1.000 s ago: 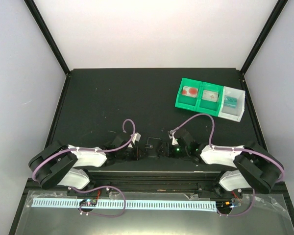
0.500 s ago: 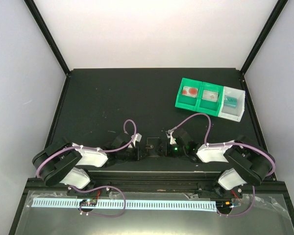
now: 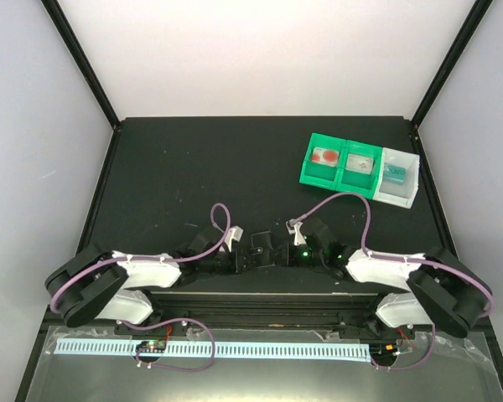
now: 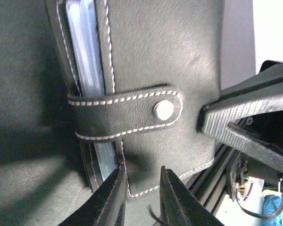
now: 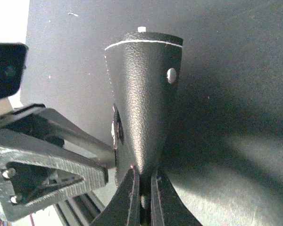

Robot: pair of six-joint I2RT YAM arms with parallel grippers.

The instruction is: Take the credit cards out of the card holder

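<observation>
Near the front edge of the table [image 3: 193, 167], the left gripper [image 4: 141, 170] straddles the lower edge of the strapped-shut card holder [image 3: 258, 248] with narrow jaws; I cannot tell whether they pinch it. Pale blue credit cards [image 4: 86, 52] sit inside it. The right gripper [image 5: 142, 176] is clamped on its opposite edge.

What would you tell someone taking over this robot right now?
Left gripper: jaws straddle the lower edge of the card holder; unclear whether they pinch it.
Right gripper: shut on another edge of the card holder.
It is between the two arms, near the front edge of the table, with its strap snapped shut.
Credit cards: inside, pale edges showing.
Done: no card out.
Left: unsnap, open, pull the cards.
</observation>
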